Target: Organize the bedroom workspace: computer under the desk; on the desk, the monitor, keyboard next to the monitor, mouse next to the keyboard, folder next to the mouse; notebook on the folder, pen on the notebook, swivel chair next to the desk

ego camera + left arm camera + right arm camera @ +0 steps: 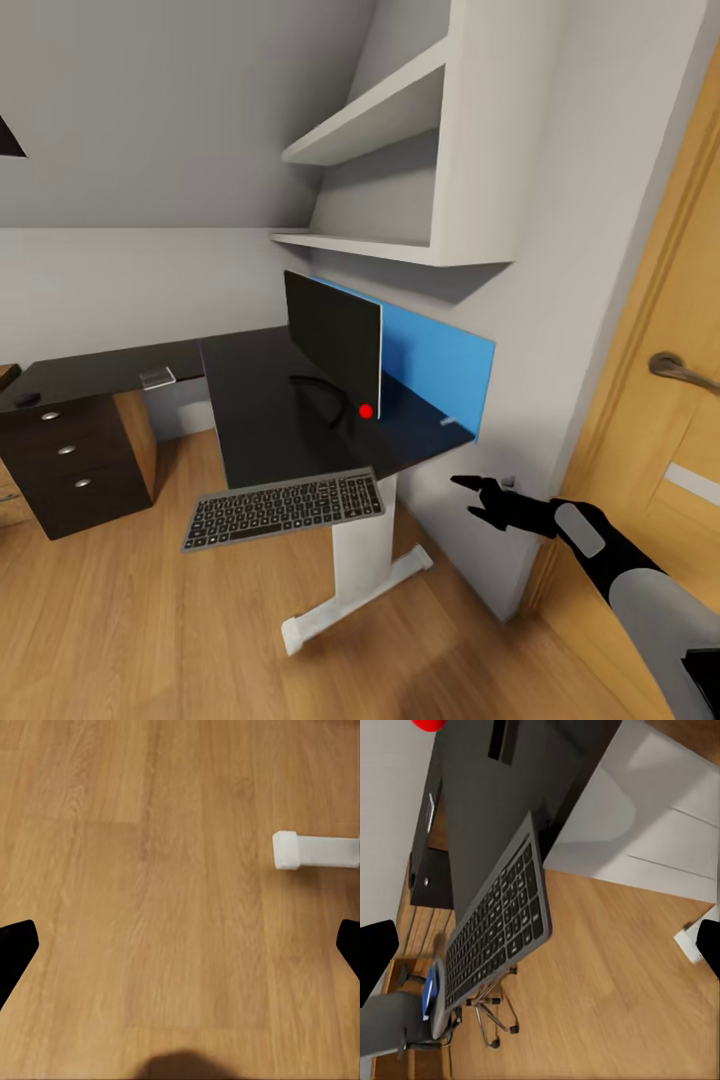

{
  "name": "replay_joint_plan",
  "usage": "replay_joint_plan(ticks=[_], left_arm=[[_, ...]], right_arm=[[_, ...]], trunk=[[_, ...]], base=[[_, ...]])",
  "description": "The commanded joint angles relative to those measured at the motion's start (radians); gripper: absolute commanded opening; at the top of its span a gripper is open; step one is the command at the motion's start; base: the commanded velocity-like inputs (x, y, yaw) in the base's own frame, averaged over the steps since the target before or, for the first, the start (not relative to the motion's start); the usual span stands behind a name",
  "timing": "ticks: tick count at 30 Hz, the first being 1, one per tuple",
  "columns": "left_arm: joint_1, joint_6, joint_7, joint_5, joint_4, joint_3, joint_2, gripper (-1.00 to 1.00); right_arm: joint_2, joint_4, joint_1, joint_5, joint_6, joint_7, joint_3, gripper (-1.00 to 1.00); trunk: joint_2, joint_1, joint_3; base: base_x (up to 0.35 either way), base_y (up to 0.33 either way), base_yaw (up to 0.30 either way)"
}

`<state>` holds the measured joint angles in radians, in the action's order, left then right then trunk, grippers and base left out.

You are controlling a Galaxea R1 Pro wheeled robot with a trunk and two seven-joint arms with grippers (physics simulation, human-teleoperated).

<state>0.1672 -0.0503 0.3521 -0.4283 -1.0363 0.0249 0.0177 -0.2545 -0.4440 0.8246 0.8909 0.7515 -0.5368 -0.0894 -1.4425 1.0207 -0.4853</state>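
The black monitor (335, 350) stands on the black desk (260, 420) in front of a blue panel. The grey keyboard (285, 508) juts out past the desk's front edge, also seen as keyboard (499, 922) in the right wrist view. My right gripper (472, 500) is open and empty, a short way to the right of the keyboard and apart from it. In the right wrist view the swivel chair (397, 1024) stands on the floor with a blue folder (431, 988) on its seat. A dark mouse (27, 398) lies on the desk's far left wing. My left gripper (180, 945) hangs open over bare wooden floor.
A dark drawer unit (70, 460) sits under the left wing of the desk. The desk's white leg (355, 570) and foot (311, 850) rest on the wooden floor. White shelves (400, 150) hang above the monitor. A wooden door (650, 400) with a handle is close at my right.
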Motion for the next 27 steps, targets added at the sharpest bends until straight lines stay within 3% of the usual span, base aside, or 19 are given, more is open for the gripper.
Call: replay_joint_plan(ticks=[1, 7, 12, 18, 27], left_arm=[[0.000, -0.005, 0.004, -0.010, -0.001, 0.003, 0.000, 1.00], [0.000, -0.005, 0.004, -0.010, 0.001, 0.003, 0.000, 1.00], [0.000, -0.005, 0.005, -0.010, 0.002, 0.001, -0.001, 1.00], [0.000, -0.005, 0.005, -0.010, 0.002, 0.001, -0.001, 1.00], [0.000, -0.005, 0.005, -0.010, 0.002, 0.001, -0.001, 1.00]], right_arm=[[0.000, 0.000, 0.001, -0.001, 0.000, -0.004, -0.011, 1.00], [0.013, -0.002, 0.001, -0.008, 0.000, -0.005, -0.031, 1.00], [0.058, -0.008, 0.001, -0.010, -0.001, -0.004, -0.056, 1.00], [0.065, -0.008, 0.001, -0.009, -0.001, -0.003, -0.064, 1.00], [0.083, -0.007, 0.001, -0.011, -0.001, -0.003, -0.066, 1.00]], trunk=[[0.000, 0.000, -0.001], [0.000, 0.000, -0.001], [0.000, 0.000, -0.001], [0.000, 0.000, -0.002], [0.000, 0.000, -0.006]], base=[[0.263, 0.006, 0.000], [0.190, 0.002, 0.000], [0.022, 0.000, 0.000], [0.002, 0.000, 0.047], [0.000, 0.000, 0.205]])
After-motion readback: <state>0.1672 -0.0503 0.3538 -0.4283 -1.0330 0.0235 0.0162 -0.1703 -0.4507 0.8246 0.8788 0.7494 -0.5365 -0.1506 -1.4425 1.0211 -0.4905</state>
